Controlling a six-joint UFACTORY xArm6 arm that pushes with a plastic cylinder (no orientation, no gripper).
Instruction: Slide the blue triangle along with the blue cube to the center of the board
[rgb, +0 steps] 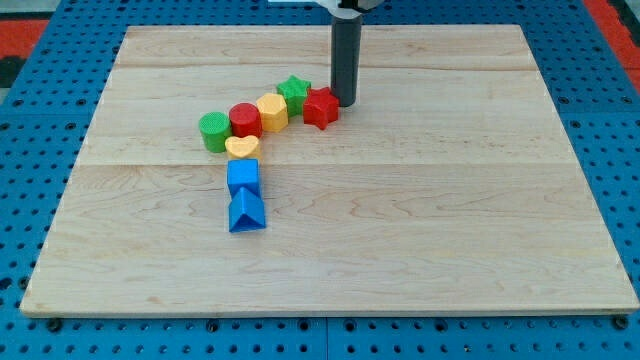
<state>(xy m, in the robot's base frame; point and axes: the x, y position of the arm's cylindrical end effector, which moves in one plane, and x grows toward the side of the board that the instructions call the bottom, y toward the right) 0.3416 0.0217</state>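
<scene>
The blue triangle (247, 214) lies on the wooden board left of centre, toward the view's bottom. The blue cube (243, 177) sits directly above it, touching it. My tip (345, 102) is at the end of the dark rod in the upper middle of the board, right beside the red star (321, 108) on its right. The tip is well away from both blue blocks, up and to the right of them.
A yellow heart (242, 148) touches the blue cube's top. A curved row runs up-right from it: green cylinder (214, 131), red cylinder (245, 120), yellow hexagon (272, 112), green star (294, 91), then the red star. The wooden board (450, 220) lies on a blue pegboard.
</scene>
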